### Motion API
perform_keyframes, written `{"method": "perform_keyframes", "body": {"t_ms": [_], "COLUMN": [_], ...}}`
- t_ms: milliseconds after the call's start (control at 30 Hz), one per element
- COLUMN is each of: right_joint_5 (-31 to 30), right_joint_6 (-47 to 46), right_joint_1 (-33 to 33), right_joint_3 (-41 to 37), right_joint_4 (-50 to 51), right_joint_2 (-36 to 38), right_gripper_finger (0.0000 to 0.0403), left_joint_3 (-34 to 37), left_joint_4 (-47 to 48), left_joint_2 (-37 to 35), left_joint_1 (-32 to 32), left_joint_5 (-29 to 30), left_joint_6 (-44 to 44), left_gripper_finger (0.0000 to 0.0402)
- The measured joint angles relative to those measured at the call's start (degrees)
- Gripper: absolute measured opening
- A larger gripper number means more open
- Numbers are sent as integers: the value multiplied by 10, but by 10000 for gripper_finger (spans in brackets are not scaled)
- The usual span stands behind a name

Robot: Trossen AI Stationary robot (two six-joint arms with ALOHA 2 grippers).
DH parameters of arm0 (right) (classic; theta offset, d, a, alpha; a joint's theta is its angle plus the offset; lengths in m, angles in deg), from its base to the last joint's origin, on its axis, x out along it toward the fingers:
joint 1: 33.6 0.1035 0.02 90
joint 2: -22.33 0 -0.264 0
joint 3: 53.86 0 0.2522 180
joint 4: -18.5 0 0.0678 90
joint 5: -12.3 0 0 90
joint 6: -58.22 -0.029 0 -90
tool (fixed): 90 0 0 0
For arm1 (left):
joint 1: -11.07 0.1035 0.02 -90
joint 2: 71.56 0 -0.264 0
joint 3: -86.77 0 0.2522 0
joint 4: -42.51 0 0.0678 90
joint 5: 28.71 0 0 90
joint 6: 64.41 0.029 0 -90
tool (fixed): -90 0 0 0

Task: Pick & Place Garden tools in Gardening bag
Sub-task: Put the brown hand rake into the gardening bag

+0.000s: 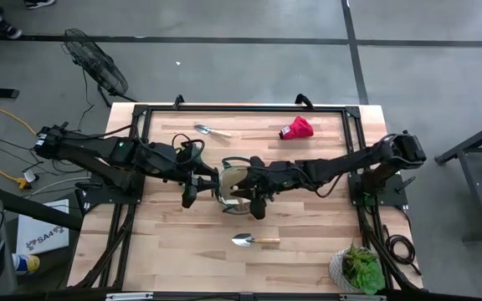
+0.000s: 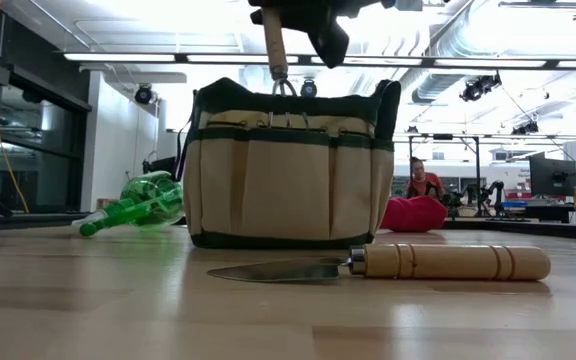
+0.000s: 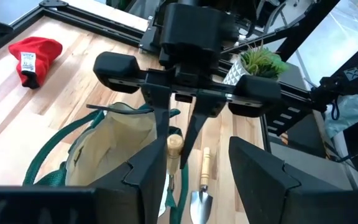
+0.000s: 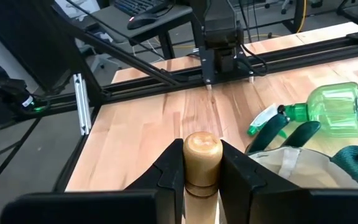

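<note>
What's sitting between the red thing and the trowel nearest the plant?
In the high view, the gardening bag lies roughly between the red piece and that trowel, with the right gripper holding a wooden-handled tool upright over it.

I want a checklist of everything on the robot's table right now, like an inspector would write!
Surface: wooden table, black frame around it.
Job's things: gardening bag at centre; trowel in front; second trowel at the far side; wooden-handled tool above the bag.
Clutter: green spray bottle, red cloth piece, potted plant at a corner.
Grippers: right gripper shut on the wooden-handled tool; left gripper beside the bag, open, holds nothing.
Cables: yellow cord on the floor.
Surroundings: floor fan; person far behind.
</note>
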Motion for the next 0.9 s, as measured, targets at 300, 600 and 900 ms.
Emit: {"method": "perform_keyframes", "body": {"t_ms": [300, 600, 900], "right_joint_5": [4, 4, -19], "right_joint_6": [2, 43, 111], "right_joint_1": [-10, -8, 25], "right_joint_3": [0, 0, 0], "right_joint_4": [12, 28, 26], "right_joint_2": [-1, -1, -1], "right_gripper_finger": [58, 58, 59], "left_joint_3": [0, 0, 0], "left_joint_4": [0, 0, 0], "left_joint_2": [0, 0, 0], "left_joint_1": [0, 0, 0], "left_joint_5": [0, 0, 1], "left_joint_6": [0, 1, 3], "left_gripper_finger": [170, 170, 170]}}
